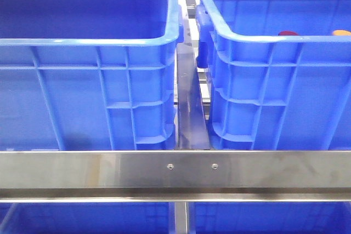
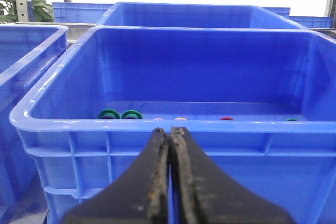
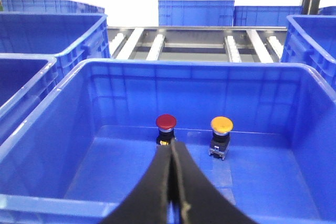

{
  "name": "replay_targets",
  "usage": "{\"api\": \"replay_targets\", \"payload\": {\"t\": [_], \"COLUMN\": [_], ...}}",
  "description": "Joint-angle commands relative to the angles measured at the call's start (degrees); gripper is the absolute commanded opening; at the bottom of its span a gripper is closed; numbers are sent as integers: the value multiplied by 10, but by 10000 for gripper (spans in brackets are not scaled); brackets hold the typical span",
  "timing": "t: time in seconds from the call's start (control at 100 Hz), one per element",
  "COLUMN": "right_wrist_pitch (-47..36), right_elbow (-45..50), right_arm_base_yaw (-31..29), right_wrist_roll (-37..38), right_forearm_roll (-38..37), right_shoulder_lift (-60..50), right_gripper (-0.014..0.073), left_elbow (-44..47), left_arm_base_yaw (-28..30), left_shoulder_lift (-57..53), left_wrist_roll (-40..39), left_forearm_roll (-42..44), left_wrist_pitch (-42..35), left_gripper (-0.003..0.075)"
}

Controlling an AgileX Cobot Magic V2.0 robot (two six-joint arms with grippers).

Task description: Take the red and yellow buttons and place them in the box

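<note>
Red button (image 3: 166, 123) and yellow button (image 3: 221, 125) stand upright, side by side, on the floor of a blue crate (image 3: 63, 129), just beyond the right gripper (image 3: 172, 182), whose jaws are pressed together, empty. The left gripper (image 2: 169, 171) is likewise closed, before another crate (image 2: 58, 129).

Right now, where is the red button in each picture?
Front view: red button peeks over the right crate's near rim.
Left wrist view: cannot tell; a red speck lies near green rings, seemingly in a different crate.
Right wrist view: centre, standing on the crate floor.
Shared landmark: yellow button beside it.
</note>
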Motion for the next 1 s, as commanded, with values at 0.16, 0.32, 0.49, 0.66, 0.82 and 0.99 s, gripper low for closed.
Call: {"api": "replay_targets", "payload": {"t": [0.16,0.32,0.49,0.66,0.82,0.99], "right_wrist_pitch": [-71,-84,-147,-164,-170,-170], "right_elbow": [70,119,164,186,186,186], "right_arm_base_yaw": [0,0,-5,-24,-25,-25], "right_wrist_roll": [8,8,8,8,8,8], "right_forearm_roll": [-8,-8,3,34,34,34], "right_shoulder_lift": [-98,-159,-163,-163,-163,-163], "right_gripper": [-68,-68,-68,-68,-68,-68], "left_elbow": [28,28,28,28,28,28], "left_arm_base_yaw": [0,0,0,0,0,0], "left_shoulder_lift": [-19,-19,-19,-19,-19,-19], "left_wrist_roll": [-5,-5,-5,-5,-5,-5], "left_forearm_roll": [-1,-1,-1,-1,-1,-1], "left_wrist_pitch": [-44,-44,-44,-44,-44,-44], "left_gripper": [-19,-19,-19,-19,-19,-19]}}
